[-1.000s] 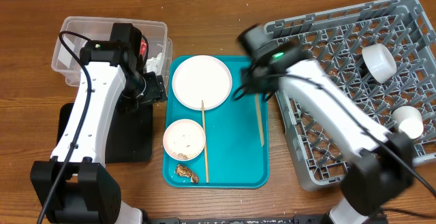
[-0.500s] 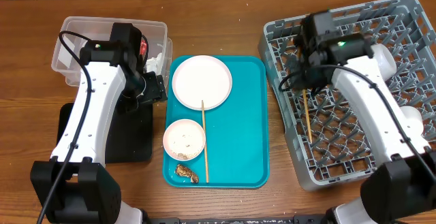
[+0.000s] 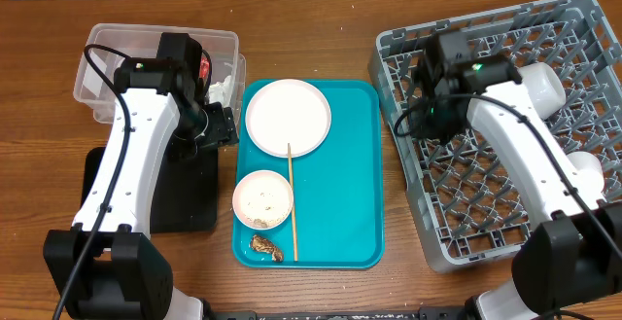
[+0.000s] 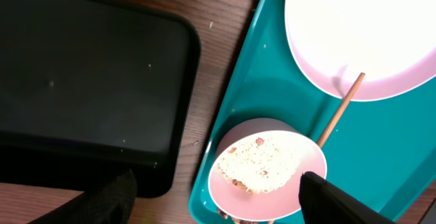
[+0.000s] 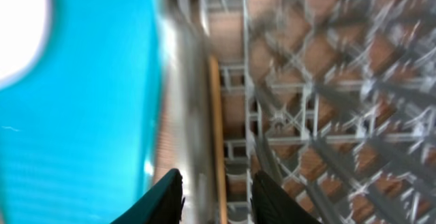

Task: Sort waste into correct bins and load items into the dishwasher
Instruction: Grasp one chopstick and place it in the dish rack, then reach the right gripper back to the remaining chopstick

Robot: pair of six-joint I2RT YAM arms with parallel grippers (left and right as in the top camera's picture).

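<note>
Loading under way: the right gripper (image 5: pixel 218 178) hangs low over the left edge of the grey dish rack (image 3: pixel 466 218), its fingers parted with a wooden chopstick (image 5: pixel 216 115) lying lengthwise between them, seemingly touched by neither, though the wrist view is blurred; the stick looks to rest on the grid floor just inside the rack's wall, so the step in hand reads as setting this chopstick down in the rack. A pale bowl (image 3: pixel 539 87) and a small white cup (image 3: pixel 584 172) already sit at the rack's far side; on the teal tray (image 3: pixel 340 194) wait the large white plate (image 3: pixel 288 116), a second chopstick (image 3: pixel 291 203) and a smaller bowl (image 3: pixel 262 199) holding rice grains (image 4: pixel 262 157), with a brown food scrap (image 3: pixel 266 246) just beside it. The left gripper (image 4: pixel 216 180) hovers beside that bowl with jaws wide and empty, at the black tray's right edge; the clear tub (image 3: pixel 102 53) holds a red wrapper (image 3: pixel 205 67) and a white napkin (image 3: pixel 224 88). The next move likely calls for the right arm to lift clear without snagging the pegs, then reach across to the tray; rice and scrap probably need binning before their bowl is racked.
</note>
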